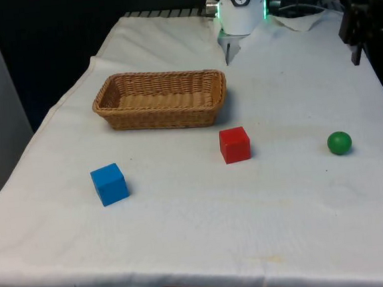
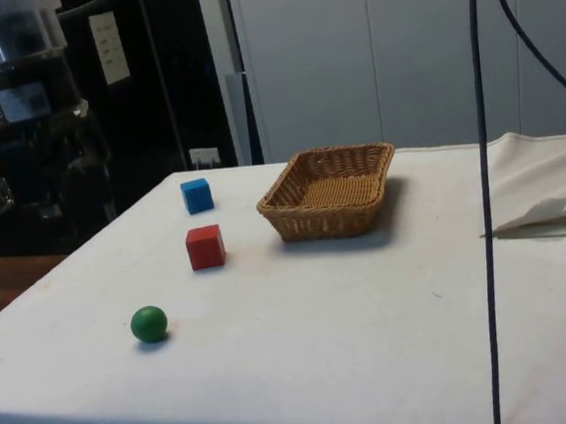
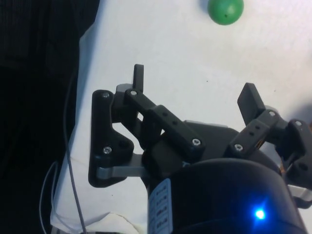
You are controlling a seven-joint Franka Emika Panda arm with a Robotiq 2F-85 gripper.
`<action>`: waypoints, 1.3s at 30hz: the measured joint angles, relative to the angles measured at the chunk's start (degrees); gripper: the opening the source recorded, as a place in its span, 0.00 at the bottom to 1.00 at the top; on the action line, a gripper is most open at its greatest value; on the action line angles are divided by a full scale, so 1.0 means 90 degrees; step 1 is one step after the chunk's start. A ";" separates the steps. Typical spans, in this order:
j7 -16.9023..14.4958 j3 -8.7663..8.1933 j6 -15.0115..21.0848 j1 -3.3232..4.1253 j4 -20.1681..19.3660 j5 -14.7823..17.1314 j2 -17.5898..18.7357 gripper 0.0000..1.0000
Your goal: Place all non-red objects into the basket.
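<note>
The end effector hangs above the white cloth of the desk, near its edge, black fingers spread wide with nothing between them. Nearest to it, just ahead of the fingertips, lies the green ball, smooth and round, resting on bare cloth. Further off stands the red cube, a matte block with crisp edges. Beyond that, near the cube but not touching it, sits the basket, an oblong tray of tan woven wicker, empty. Furthest from the end effector is the blue cube, the same blocky shape as the red one, standing apart from the basket. No writing can be read on any of them.
</note>
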 measured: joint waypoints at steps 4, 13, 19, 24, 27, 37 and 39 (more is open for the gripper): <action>0.0000 0.0006 0.0236 0.0000 -0.0197 0.0006 -0.0006 1.00; 0.0000 -0.0032 0.0777 -0.0006 -0.0586 -0.0025 -0.0051 1.00; 0.0000 -0.0064 0.1222 -0.0038 -0.0936 -0.0076 -0.0108 1.00; -0.0057 -0.0140 0.1713 -0.0083 -0.1305 -0.0083 -0.0140 1.00; -0.0089 -0.0172 0.1872 -0.0095 -0.1413 -0.0083 -0.0146 1.00; -0.0216 -0.0318 0.2546 -0.0153 -0.1827 -0.0083 -0.0127 1.00; -0.0242 -0.0318 0.2661 -0.0172 -0.1865 -0.0051 -0.0089 1.00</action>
